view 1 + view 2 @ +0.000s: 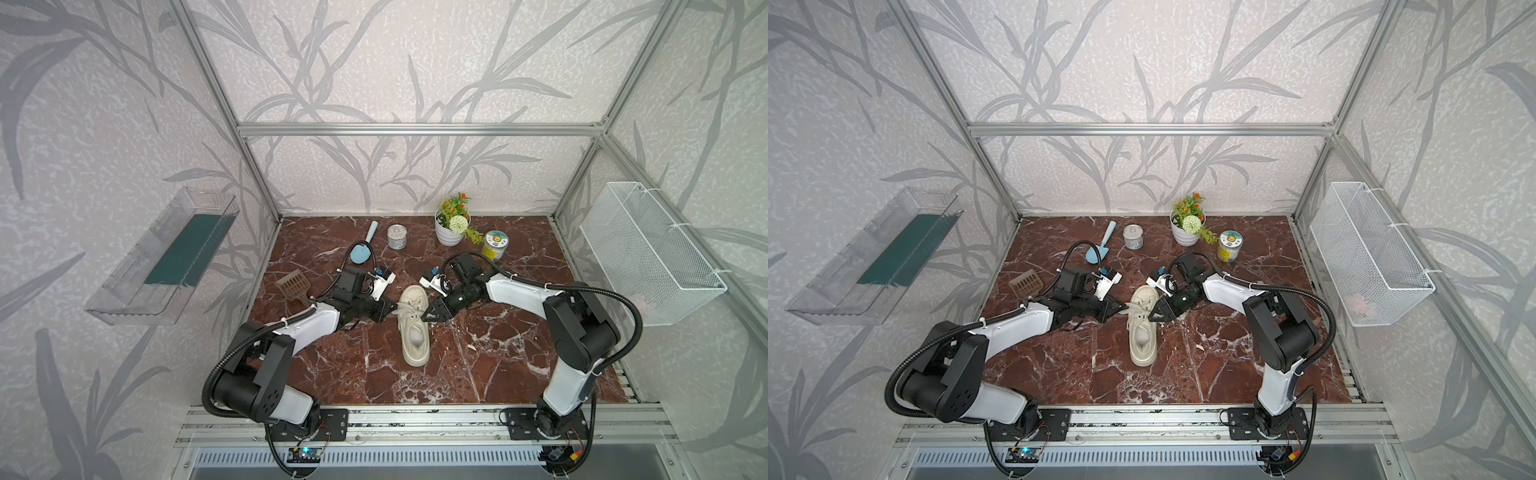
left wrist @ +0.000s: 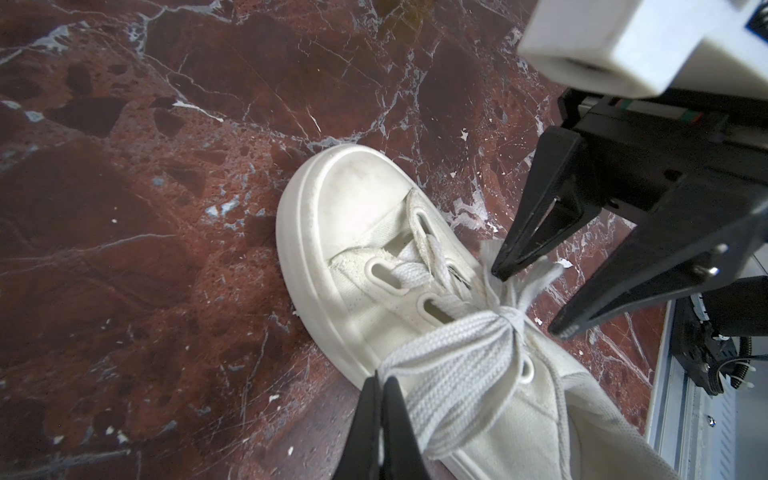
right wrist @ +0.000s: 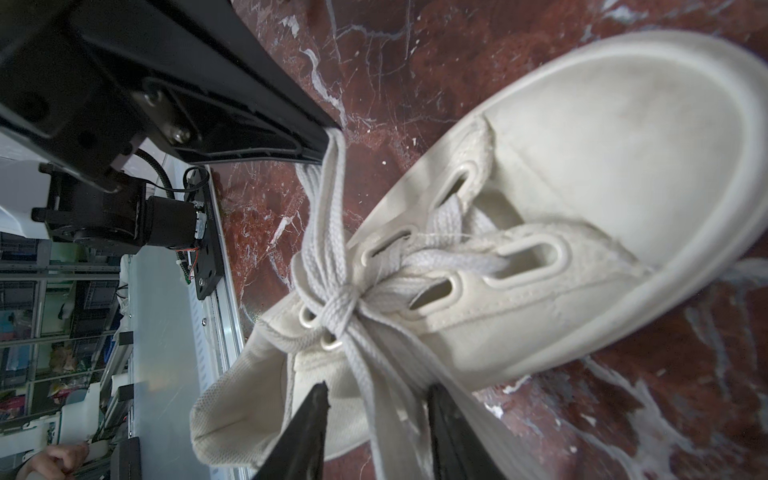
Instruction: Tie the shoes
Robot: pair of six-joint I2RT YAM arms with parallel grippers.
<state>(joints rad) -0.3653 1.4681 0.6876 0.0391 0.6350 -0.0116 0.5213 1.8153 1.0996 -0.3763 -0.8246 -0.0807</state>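
**A:** Where is the shoe?

**B:** The cream low-top sneaker with the thick sole (image 1: 412, 328) lies in the middle of the red-brown marble table (image 1: 498, 365). Its toe points toward the back wall, and it sits between the two arms.

**A:** And the flat cream laces (image 3: 324, 216)?

**B:** They meet in a knot (image 3: 338, 307) over the tongue and spread out to both sides.

**A:** The left jaws?

**B:** Clenched on the lace loop (image 2: 449, 357), which runs stretched from the knot straight into them.

**A:** The right jaws?

**B:** Closing but still standing apart. A lace strand (image 3: 370, 386) passes between them unpinched. In the left wrist view, one tip sits right at the lace beside the knot.
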